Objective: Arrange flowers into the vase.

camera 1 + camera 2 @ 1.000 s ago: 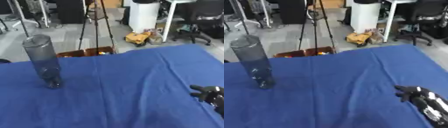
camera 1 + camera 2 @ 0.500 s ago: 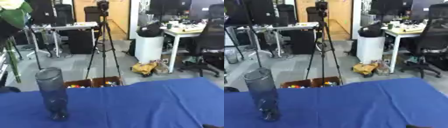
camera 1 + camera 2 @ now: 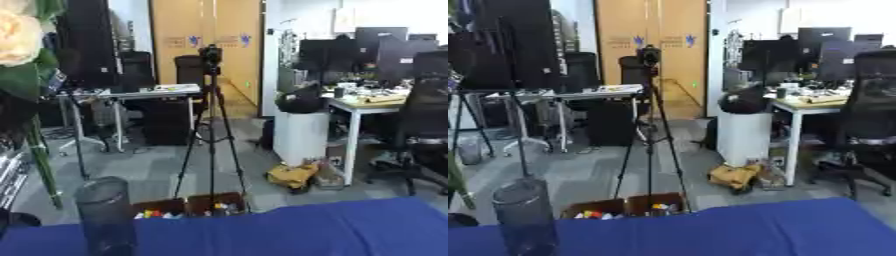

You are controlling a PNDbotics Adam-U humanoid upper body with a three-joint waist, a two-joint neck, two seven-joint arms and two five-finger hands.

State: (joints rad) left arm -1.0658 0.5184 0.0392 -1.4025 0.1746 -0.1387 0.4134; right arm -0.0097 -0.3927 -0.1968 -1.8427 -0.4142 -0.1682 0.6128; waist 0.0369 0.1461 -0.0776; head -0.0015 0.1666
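Neither hand is seen in either view, so whether the fingers are spread or pinched cannot be told.

Most of both views is taken up by an office room beyond the desk. The desk (image 3: 350,227), covered in blue cloth, is seen only as a strip along the bottom edge, from 4 to 8 o'clock.

A black tripod (image 3: 210,125) with a camera on top is seen standing on the grey floor at centre, behind the desk's far edge. At its feet, near 6 o'clock, a box (image 3: 188,207) holding small coloured items is noted, just beyond the cloth.

A white office table (image 3: 367,107) and a black chair (image 3: 424,125) are placed at 3 o'clock. A yellow bag (image 3: 293,176) is seen on the floor at about 4 o'clock.

The vase (image 3: 105,215), a tall dark translucent cylinder, is found upright on the desk at 7 o'clock; its base is cut off by the lower edge.

A flower (image 3: 16,32), pale cream with green leaves, is seen at 10 o'clock against the left edge in the left eye view, with a long green stem running down toward 8 o'clock. It is above and left of the vase, apart from it.
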